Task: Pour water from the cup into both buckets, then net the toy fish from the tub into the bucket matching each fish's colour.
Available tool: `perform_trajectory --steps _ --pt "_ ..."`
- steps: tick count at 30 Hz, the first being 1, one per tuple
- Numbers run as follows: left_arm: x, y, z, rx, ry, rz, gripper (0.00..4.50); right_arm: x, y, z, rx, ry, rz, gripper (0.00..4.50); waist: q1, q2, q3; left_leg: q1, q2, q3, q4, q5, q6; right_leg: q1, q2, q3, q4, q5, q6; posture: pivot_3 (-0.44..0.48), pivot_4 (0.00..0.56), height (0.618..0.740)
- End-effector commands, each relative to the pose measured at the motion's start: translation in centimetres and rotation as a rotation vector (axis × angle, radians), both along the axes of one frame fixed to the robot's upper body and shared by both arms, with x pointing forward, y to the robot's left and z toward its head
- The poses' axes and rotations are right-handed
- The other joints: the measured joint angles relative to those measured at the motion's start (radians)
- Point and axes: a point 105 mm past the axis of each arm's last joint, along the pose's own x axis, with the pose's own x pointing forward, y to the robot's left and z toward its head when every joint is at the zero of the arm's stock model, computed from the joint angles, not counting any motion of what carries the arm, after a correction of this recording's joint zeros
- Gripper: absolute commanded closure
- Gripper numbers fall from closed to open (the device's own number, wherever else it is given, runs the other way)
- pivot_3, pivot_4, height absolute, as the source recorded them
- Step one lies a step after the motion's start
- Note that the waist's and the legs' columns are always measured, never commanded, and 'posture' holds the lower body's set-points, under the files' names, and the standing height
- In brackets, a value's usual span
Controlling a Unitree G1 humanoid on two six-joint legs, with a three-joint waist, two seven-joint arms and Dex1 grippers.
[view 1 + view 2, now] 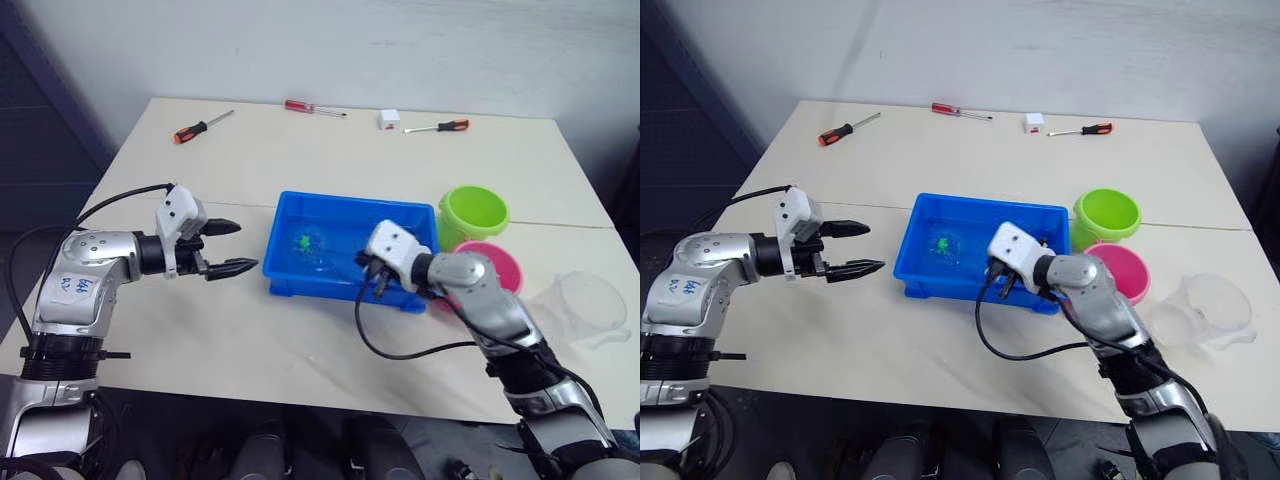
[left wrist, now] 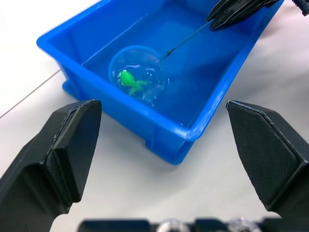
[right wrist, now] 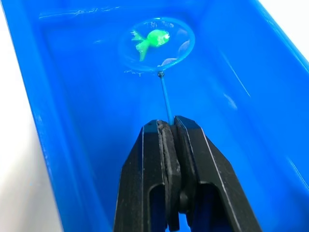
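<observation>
We are in the middle of catching a fish. Our right gripper is pressed tight on the thin stick of the net. The round hoop sits down in the blue tub, and a green fish lies inside the hoop. We see no other fish in the tub.

Our left gripper hangs over the table just beside the tub. Its two fingers are spread wide and hold nothing.

The green bucket stands at the far right corner of the tub. The pink bucket is right next to it, closer to us. The clear cup stands further to the right, apart from the buckets. It looks set down upright, so we think the pouring is done.

Now we should lift the net slowly and keep the hoop flat, like a spoon with soup in it. If we tip it, the fish may slide out and drop back in the water. We should keep our pinch firm, because the stick is thin and could twist. Then we carry the net over the tub's rim to the green bucket, not the pink one. We turn the hoop over only when it is right above the green bucket.
</observation>
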Motion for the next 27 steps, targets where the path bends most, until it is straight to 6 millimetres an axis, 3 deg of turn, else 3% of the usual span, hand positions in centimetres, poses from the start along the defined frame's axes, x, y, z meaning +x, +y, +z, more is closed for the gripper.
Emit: perform_trajectory --steps 1,5,9,11,13,16,19,24,27 --pt "0.3 -1.1 2.4 -0.095 -0.057 -0.032 0.05 -1.5 -1.6 2.7 0.136 0.035 -0.037 4.5 0.002 0.0 0.0 0.0 0.0 -0.001 0.0 0.0 0.0 0.0 0.0 -0.001 -0.001 0.0 0.0 0.0 0.15 0.74" --pt "1.1 -3.5 4.0 -0.21 -0.066 -0.11 0.05 -3.3 -5.1 4.6 0.223 0.058 -0.135 4.5 0.006 0.0 0.0 -0.001 0.0 -0.001 0.0 0.0 0.0 0.001 0.0 -0.001 -0.002 0.0 0.0 0.0 0.15 0.74" --pt "1.6 -5.8 4.9 -0.263 -0.071 -0.187 0.05 -4.9 -7.5 5.6 0.213 0.039 -0.188 4.5 0.004 0.0 0.0 -0.001 0.0 -0.001 0.0 0.0 0.0 0.001 0.0 -0.001 -0.002 0.0 0.0 0.0 0.15 0.74" --pt "1.7 -7.1 5.3 -0.289 -0.073 -0.226 0.05 -5.6 -8.7 5.8 0.196 0.029 -0.218 4.5 0.003 0.0 0.0 0.0 0.0 -0.001 -0.001 0.0 0.0 0.001 0.0 -0.001 -0.002 0.0 0.0 0.0 0.15 0.74" --pt "1.6 -8.9 5.3 -0.314 -0.061 -0.284 0.05 -5.9 -11.4 6.5 0.19 -0.009 -0.317 4.5 0.004 0.0 0.0 0.0 0.0 -0.001 -0.001 0.0 0.0 0.001 0.001 -0.001 -0.002 0.0 0.0 0.0 0.15 0.74" --pt "1.4 -10.2 5.2 -0.313 -0.071 -0.324 0.05 -6.0 -13.6 7.4 0.179 -0.056 -0.397 4.5 0.0 0.0 0.0 0.0 -0.001 0.0 0.0 0.0 0.0 0.002 0.001 0.0 -0.002 0.0 0.0 0.0 0.15 0.74" --pt "1.3 -11.3 5.6 -0.34 -0.078 -0.355 0.05 -5.7 -16.5 8.8 0.079 -0.162 -0.503 4.5 -0.002 0.0 0.0 0.001 0.0 0.0 -0.001 0.0 -0.001 0.001 0.001 0.001 -0.004 0.0 0.0 0.0 0.15 0.74" --pt "1.2 -11.7 5.5 -0.336 -0.083 -0.372 0.05 -4.7 -18.0 8.7 -0.191 -0.282 -0.518 4.5 -0.003 0.0 0.0 0.002 0.0 0.001 -0.001 0.001 -0.001 0.001 0.001 0.002 -0.005 0.0 0.0 0.0 0.15 0.74" --pt "1.3 -11.5 5.3 -0.322 -0.089 -0.368 0.05 -3.7 -18.9 9.1 -0.46 -0.424 -0.507 4.5 -0.002 0.0 0.0 0.002 0.0 0.002 -0.001 0.001 -0.001 0.001 0.001 0.003 -0.004 0.0 0.0 0.0 0.15 0.74"
